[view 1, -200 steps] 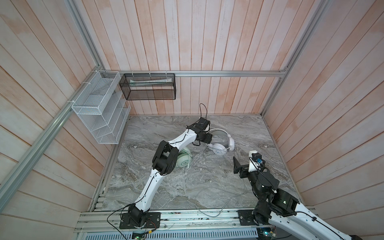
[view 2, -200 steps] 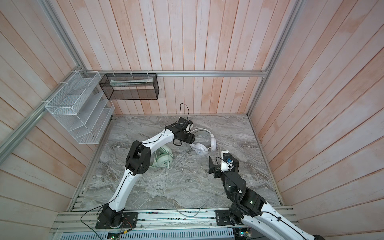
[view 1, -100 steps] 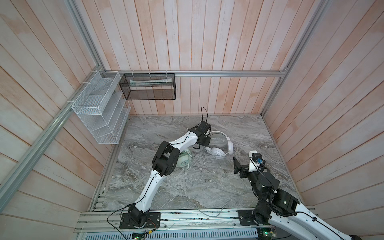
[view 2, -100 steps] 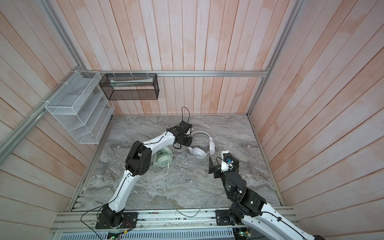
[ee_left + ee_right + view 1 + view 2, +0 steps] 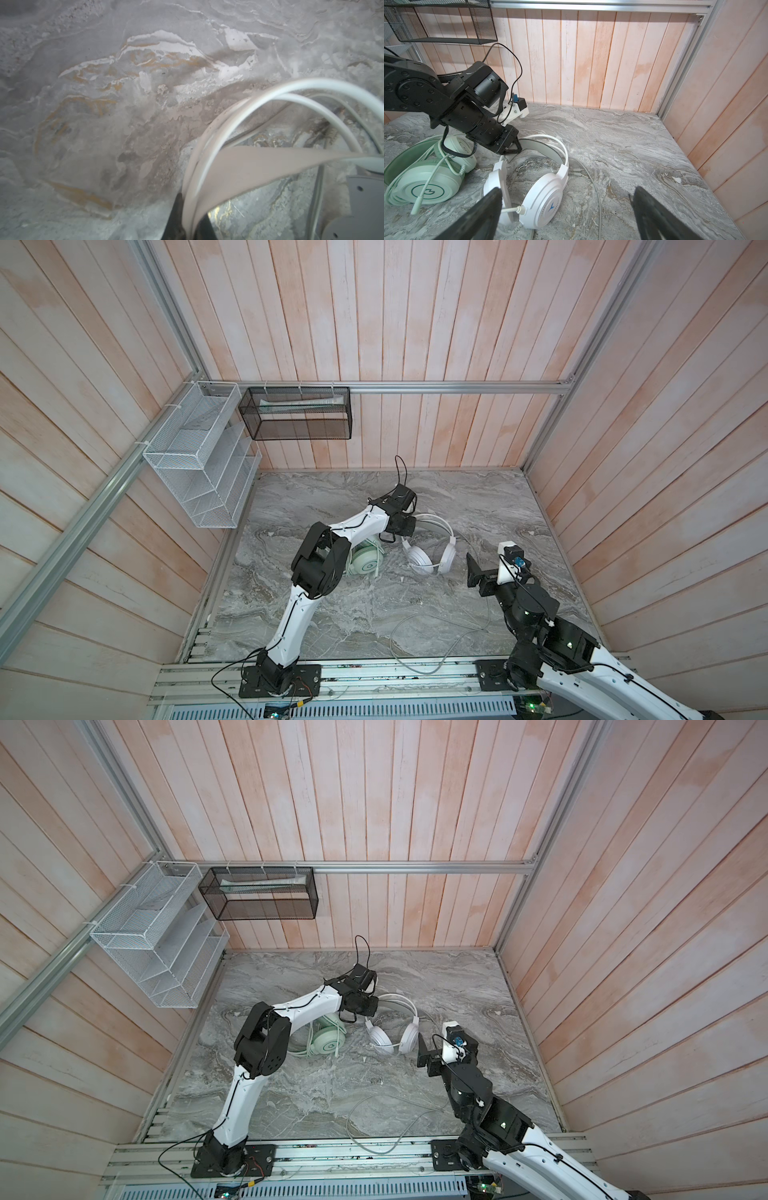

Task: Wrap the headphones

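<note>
One slip is threatening: left gripper (image 5: 188, 220) is clamping the thin band (image 5: 259, 164) of the white headset (image 5: 544, 199), right gripper (image 5: 565, 197) gaping empty at 3 o'clock.

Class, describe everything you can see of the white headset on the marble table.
The white headset looks like glossy plastic. It has two round cups, one with a small blue mark, a thin wire headband with a grey strap beneath, a boom mic and a loose pale cord. It rests on its cups on the marble table, and the left gripper pinches its headband.

white wire rack (image 5: 199, 460) | black mesh basket (image 5: 299, 430) | marble tabletop (image 5: 353, 608)
</note>
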`<control>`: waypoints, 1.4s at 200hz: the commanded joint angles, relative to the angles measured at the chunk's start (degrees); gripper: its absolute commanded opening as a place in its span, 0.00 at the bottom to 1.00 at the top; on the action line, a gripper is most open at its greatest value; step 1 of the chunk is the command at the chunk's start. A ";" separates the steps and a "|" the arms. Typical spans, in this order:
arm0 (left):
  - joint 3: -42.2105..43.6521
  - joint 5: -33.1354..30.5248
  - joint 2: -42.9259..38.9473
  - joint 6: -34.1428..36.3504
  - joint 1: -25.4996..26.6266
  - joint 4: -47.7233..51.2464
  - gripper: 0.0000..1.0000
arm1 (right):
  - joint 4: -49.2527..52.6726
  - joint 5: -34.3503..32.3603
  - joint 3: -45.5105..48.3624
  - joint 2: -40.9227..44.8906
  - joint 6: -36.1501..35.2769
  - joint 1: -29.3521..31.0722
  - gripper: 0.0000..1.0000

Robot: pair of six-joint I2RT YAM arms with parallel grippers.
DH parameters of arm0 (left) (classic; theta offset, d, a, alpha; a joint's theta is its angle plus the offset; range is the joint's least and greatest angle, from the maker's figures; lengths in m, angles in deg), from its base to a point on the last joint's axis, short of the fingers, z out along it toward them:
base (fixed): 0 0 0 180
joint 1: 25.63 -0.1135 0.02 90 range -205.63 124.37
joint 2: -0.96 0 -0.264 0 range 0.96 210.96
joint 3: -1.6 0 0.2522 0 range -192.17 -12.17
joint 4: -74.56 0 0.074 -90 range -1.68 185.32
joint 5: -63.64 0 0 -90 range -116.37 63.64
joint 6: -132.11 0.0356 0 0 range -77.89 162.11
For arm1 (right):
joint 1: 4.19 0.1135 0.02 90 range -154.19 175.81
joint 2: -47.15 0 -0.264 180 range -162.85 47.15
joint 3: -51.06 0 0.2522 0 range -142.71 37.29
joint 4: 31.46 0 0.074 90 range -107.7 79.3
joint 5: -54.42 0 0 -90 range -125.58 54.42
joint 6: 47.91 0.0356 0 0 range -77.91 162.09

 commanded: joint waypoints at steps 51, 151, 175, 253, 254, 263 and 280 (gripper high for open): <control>6.07 1.71 -9.84 -13.37 -0.10 -5.28 0.00 | -0.28 -1.06 -1.22 0.60 -0.50 -0.20 0.99; 27.07 -9.61 -25.78 -49.61 8.16 -10.43 0.00 | -0.33 -0.70 -1.10 0.68 -0.66 -0.16 0.99; 25.85 -16.73 -26.48 -55.07 12.01 -4.93 0.00 | -0.29 -0.71 -1.19 0.97 -0.58 -0.20 0.99; 27.33 -18.31 -23.42 -66.02 16.78 -3.71 0.00 | -0.43 -0.45 -1.06 1.97 -0.65 -0.16 0.99; 27.33 -18.27 -23.35 -66.16 16.78 -3.68 0.00 | -0.40 -0.45 -1.08 1.99 -0.66 -0.24 0.99; 27.50 -17.99 -22.81 -67.08 18.69 -3.72 0.00 | -0.46 -0.42 -1.11 2.01 -0.76 -0.16 0.99; 27.60 -18.08 -21.92 -67.82 19.36 -3.64 0.00 | -0.31 -0.45 -1.14 2.35 -0.72 -0.20 0.99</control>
